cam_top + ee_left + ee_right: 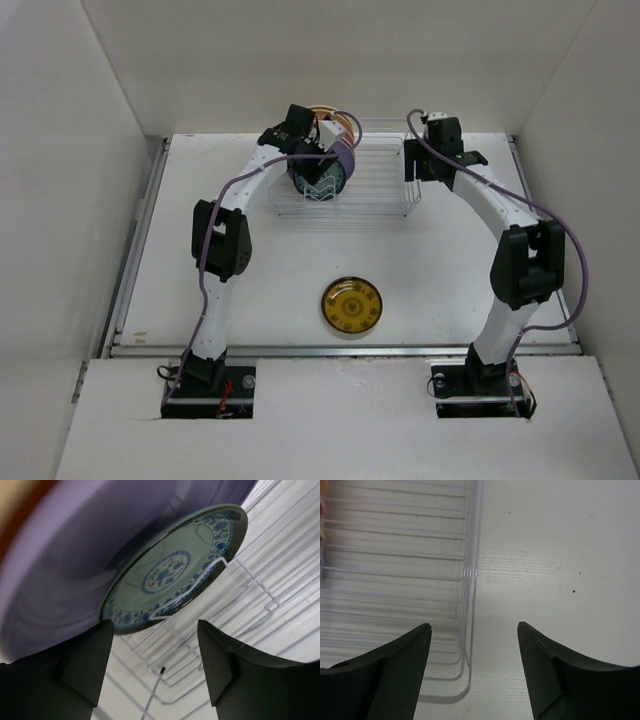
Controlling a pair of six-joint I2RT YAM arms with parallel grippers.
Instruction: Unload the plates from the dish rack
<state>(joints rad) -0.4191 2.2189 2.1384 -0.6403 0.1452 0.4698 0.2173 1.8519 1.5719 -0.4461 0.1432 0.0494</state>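
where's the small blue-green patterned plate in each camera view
Top external: the blue-green plate stands at the left end of the dish rack, upper centre.
Left wrist: mid-frame, in front of a lavender plate, with rack wires to the right.
Right wrist: not in it; only the rack's corner shows.
Shared landmark: the white wire dish rack.

A white surface (440, 270) with faint wood grain sits inside plain white walls (330, 60); a grey metal rail (280, 350) edges its near side, and tiny dark specks (574, 591) dot it
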